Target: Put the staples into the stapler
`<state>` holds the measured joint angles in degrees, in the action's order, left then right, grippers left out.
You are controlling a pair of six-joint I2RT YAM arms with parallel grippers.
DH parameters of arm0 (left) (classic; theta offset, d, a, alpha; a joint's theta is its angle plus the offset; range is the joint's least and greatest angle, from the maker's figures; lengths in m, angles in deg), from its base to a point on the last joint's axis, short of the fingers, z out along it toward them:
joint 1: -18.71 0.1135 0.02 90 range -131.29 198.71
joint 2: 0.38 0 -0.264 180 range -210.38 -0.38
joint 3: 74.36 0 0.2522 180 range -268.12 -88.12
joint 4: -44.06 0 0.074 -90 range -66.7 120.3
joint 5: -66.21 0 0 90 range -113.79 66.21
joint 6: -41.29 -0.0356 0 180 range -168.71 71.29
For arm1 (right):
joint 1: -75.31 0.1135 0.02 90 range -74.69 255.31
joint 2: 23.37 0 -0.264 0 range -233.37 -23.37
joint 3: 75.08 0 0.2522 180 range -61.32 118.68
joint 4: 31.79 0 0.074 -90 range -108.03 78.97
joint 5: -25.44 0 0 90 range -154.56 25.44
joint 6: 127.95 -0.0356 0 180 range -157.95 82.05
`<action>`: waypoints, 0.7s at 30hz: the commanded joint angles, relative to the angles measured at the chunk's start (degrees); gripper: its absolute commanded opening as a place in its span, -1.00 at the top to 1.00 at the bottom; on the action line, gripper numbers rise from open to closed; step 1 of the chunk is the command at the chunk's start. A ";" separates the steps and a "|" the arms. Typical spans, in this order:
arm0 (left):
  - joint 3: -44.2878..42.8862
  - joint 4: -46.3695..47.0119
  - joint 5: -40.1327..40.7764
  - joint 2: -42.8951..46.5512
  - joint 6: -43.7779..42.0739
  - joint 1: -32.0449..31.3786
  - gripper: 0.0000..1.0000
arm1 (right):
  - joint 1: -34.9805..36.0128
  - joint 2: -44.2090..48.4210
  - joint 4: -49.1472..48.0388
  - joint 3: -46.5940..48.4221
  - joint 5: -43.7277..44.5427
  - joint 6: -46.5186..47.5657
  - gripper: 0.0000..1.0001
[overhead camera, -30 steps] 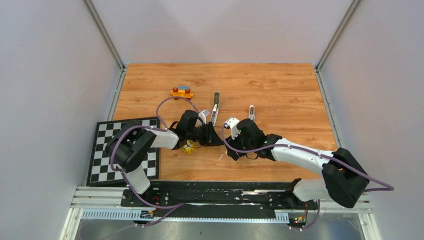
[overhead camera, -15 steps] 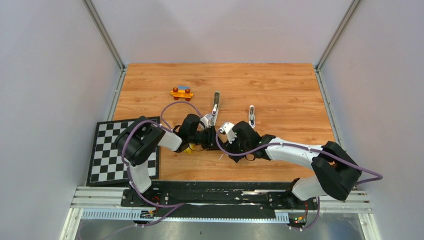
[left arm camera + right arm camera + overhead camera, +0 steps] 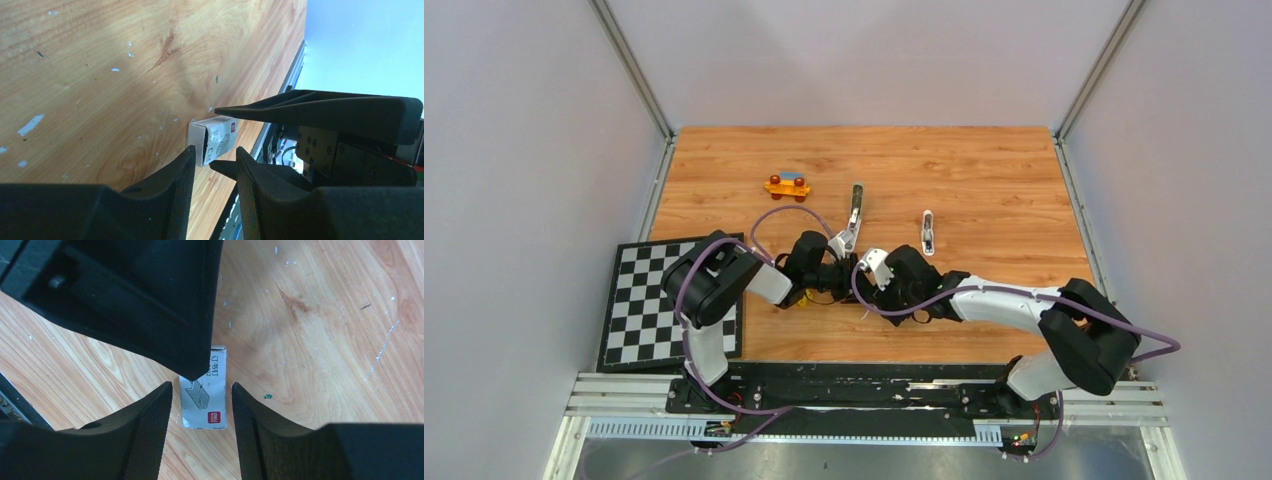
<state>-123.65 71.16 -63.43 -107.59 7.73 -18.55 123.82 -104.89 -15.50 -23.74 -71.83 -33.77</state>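
One small white box [image 3: 205, 405] with red print, staples drawn on it; whether staples lay inside I couldn't tell. My left gripper [image 3: 214, 150] stood part open by its far end; my right gripper [image 3: 202, 386] straddled the near end, fingers apart, not touching. Its long axis ran out from my right palm. Beyond both lay one dark stapler-shaped tool [image 3: 856, 207] and one pale stapler-shaped tool [image 3: 928, 232]; one yellow cube [image 3: 801, 297] sat under my left wrist.
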 commanded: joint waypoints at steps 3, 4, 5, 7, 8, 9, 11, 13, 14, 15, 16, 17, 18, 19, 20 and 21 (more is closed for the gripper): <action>1.16 2.64 -1.12 -0.73 0.37 -0.70 0.25 | 1.23 -0.39 -1.27 -1.81 0.36 0.91 0.01; 1.07 2.72 -1.14 -0.75 0.48 -0.71 0.25 | 1.27 -0.43 -1.33 -1.81 0.26 0.91 0.02; 1.12 2.85 -1.19 -0.79 0.57 -0.78 0.26 | 1.32 -0.63 -1.43 -1.88 0.26 0.91 0.02; 1.16 2.91 -1.35 -0.78 0.75 -0.93 0.26 | 1.32 -0.90 -1.84 -2.04 0.20 0.91 0.03; 1.20 2.91 -1.47 -0.70 0.72 -1.06 0.26 | 1.32 -0.97 -1.99 -2.26 0.09 0.93 0.03; 1.29 2.79 -1.54 -0.69 0.51 -1.12 0.27 | 1.38 -0.97 -2.00 -2.47 0.02 0.95 0.05; 1.43 2.49 -1.58 -0.67 0.18 -1.16 0.27 | 1.41 -1.01 -4.12 -3.00 -0.43 0.93 0.07; 1.76 2.97 -1.77 -0.92 0.30 -1.28 0.27 | 1.41 -0.93 -5.05 -3.40 -0.81 0.90 0.07; 1.98 3.86 -1.98 -1.02 0.66 -1.32 0.28 | 1.41 -0.88 -5.27 -3.54 -0.77 0.94 0.07; 2.19 4.61 -2.31 -1.12 1.21 -1.37 0.28 | 1.41 -0.80 -5.37 -3.72 -0.76 1.07 0.07; 2.31 5.20 -2.49 -1.14 1.53 -1.41 0.28 | 1.41 -0.73 -5.42 -3.86 -0.76 1.23 0.07; 2.53 5.56 -2.62 -1.10 1.70 -1.42 0.28 | 1.41 -0.72 -5.42 -3.91 -0.79 1.33 0.07; 2.55 5.62 -2.64 -1.02 1.73 -1.48 0.28 | 1.41 -0.75 -5.49 -3.96 -0.80 1.30 0.07; 2.56 5.63 -2.62 -0.94 1.74 -1.42 0.28 | 1.41 -0.75 -5.49 -4.00 -0.88 1.29 0.07; 2.58 5.63 -2.64 -0.83 1.68 -1.44 0.28 | 1.37 -0.75 -5.55 -4.15 -1.00 1.27 0.07; 2.55 5.63 -2.64 -0.72 1.73 -1.53 0.28 | 1.36 -0.75 -5.59 -4.25 -1.12 1.20 0.08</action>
<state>-121.75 74.09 -65.20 -107.64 9.18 -19.38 124.21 -104.97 -21.01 -26.54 -72.07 -33.42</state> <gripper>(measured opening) 0.361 0.467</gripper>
